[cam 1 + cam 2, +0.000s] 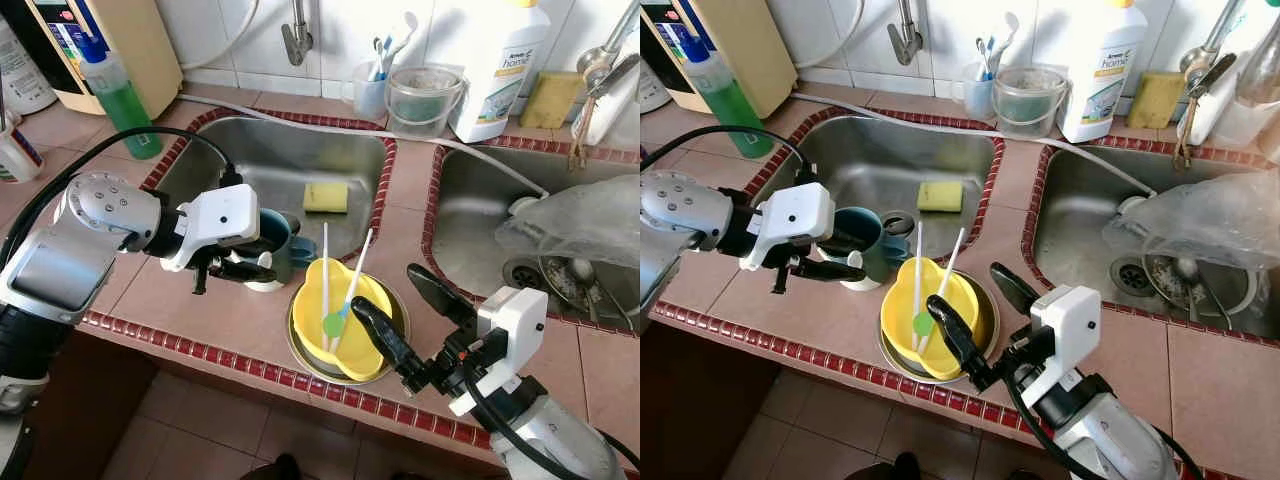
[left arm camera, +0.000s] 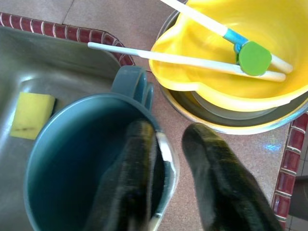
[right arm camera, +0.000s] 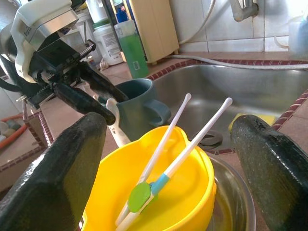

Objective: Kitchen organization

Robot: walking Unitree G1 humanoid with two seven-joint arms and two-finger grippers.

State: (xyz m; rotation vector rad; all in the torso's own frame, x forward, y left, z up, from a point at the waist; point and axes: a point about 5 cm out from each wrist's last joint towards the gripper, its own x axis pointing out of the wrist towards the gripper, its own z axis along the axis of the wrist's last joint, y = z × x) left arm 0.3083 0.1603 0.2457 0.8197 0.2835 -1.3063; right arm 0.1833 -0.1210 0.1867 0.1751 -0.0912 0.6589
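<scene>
Sitting on the counter (image 1: 180, 300) beside the sink (image 1: 270, 165), your blue mug (image 1: 272, 240) has the left gripper (image 2: 171, 192) open around its rim, one finger inside. Just beside it, the yellow bowl (image 1: 345, 325) holds chopsticks (image 1: 340, 290). Your right gripper (image 1: 410, 310) flanks the bowl, fingers spread wide.

I get bright, even daylight over the counter (image 1: 210, 300), with soft shadows and mild glare on the steel sink (image 1: 270, 160) walls. Head views are sharp; in both wrist views the close black fingers (image 2: 216, 192) blur out of focus.
</scene>
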